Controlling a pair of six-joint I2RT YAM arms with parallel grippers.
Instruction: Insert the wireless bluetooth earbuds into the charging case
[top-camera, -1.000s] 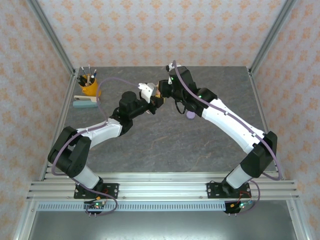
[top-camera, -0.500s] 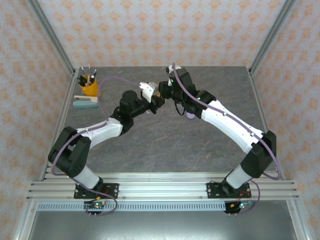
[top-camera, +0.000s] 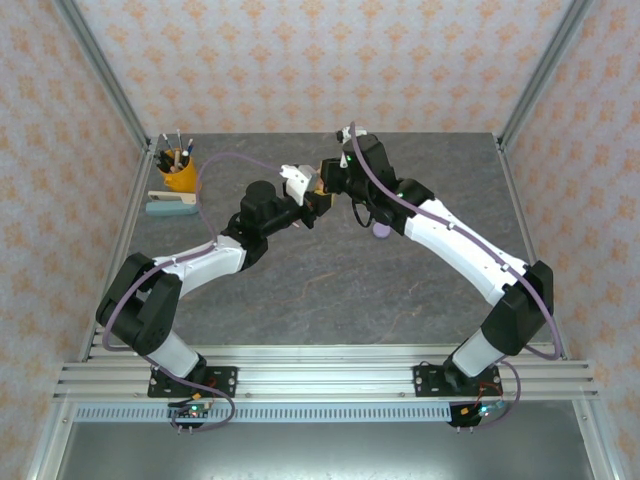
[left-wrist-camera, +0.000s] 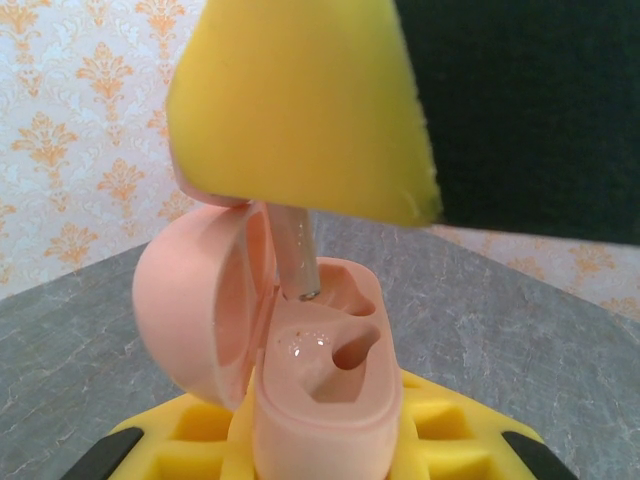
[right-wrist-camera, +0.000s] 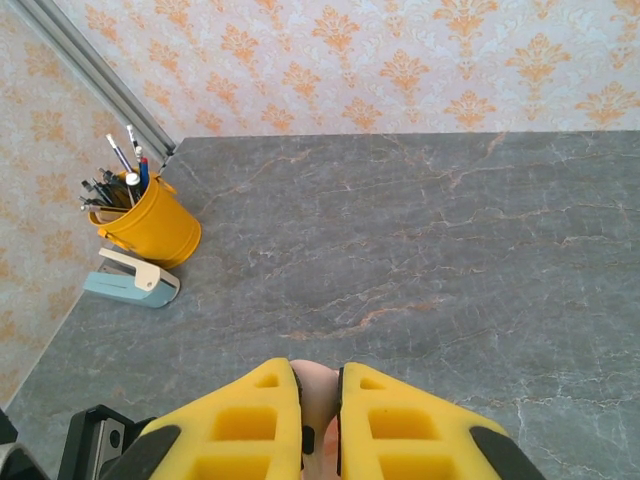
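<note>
1. Against orange-patterned wallpaper (right-wrist-camera: 400, 60), above the far middle of the grey marbled table (right-wrist-camera: 450, 250), a pale earbud (left-wrist-camera: 298, 262) hangs stem-down. Its tip is just entering the rear socket of the open pink case (left-wrist-camera: 325, 400).
2. The right gripper (right-wrist-camera: 318, 395) is clamped on the earbud's head. The left gripper (top-camera: 308, 203) is clamped on the case's base, holding it upright with the lid (left-wrist-camera: 195, 300) swung aside.
3. The step in hand looks like seating this earbud; the socket (left-wrist-camera: 350, 352) beside it is empty. Next calls for a straight push down along the socket's line, then a release that doesn't drag the earbud back out.
4. The case is smooth, glossy, rounded plastic. The stem is a slim tube with a dark-ringed tip. The gripper pads (left-wrist-camera: 300, 100) are matte yellow.
5. A small purple piece (top-camera: 380, 232) lies on the table beside the right arm. A yellow cup (right-wrist-camera: 150, 228) of pens and a pale stapler (right-wrist-camera: 130, 283) sit near the far left corner.
</note>
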